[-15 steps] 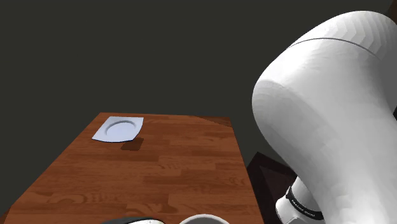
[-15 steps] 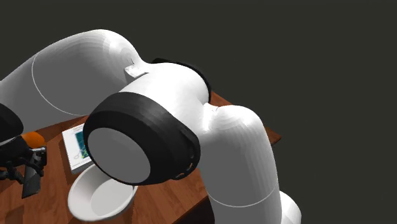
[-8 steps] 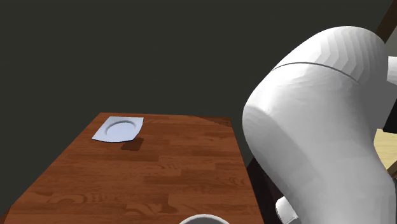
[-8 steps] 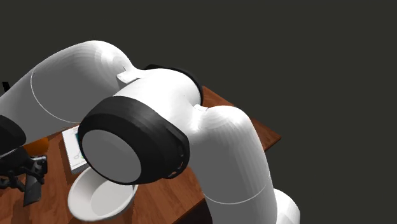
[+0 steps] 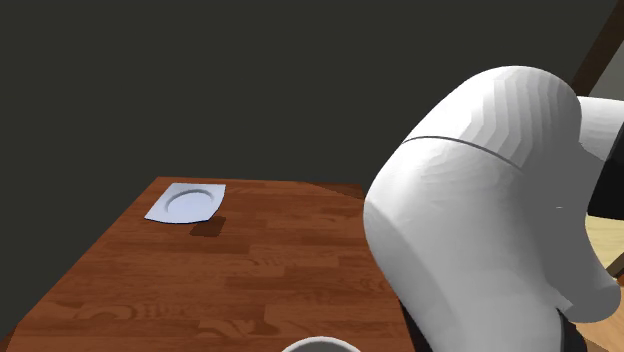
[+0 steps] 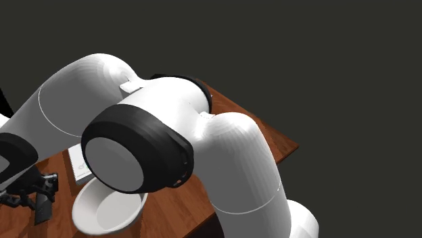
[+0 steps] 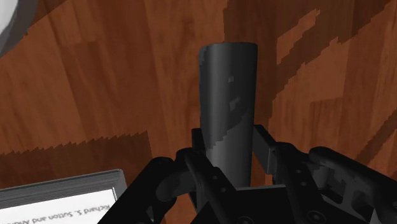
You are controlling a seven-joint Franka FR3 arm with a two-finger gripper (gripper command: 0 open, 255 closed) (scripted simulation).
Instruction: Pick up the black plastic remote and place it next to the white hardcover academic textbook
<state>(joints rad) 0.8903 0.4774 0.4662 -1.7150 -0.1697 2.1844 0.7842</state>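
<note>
In the wrist view a dark grey-black remote [image 7: 228,89] stands out from my gripper [image 7: 230,151], whose two black fingers [image 7: 266,147] clasp its near end. Brown wood of the table [image 7: 95,83] lies below it. A white book [image 7: 60,200] with printed text lies close beside the hand. In the second exterior view the gripper [image 6: 32,195] hangs low at the left with the remote [image 6: 42,209] in it, just left of the white book [image 6: 76,168] and above the tabletop.
A white bowl [image 6: 108,208] sits beside the book; its rim [image 5: 320,345] shows at the shoulder view's bottom edge. A pale square plate [image 5: 186,203] lies at the table's far corner. The big white arm [image 5: 480,220] covers the shoulder view's right.
The gripper with the remote has sunk lower, toward the second exterior view's lower left. The arm's upper links swung toward the shoulder view's left. An orange object seen earlier is now hidden.
</note>
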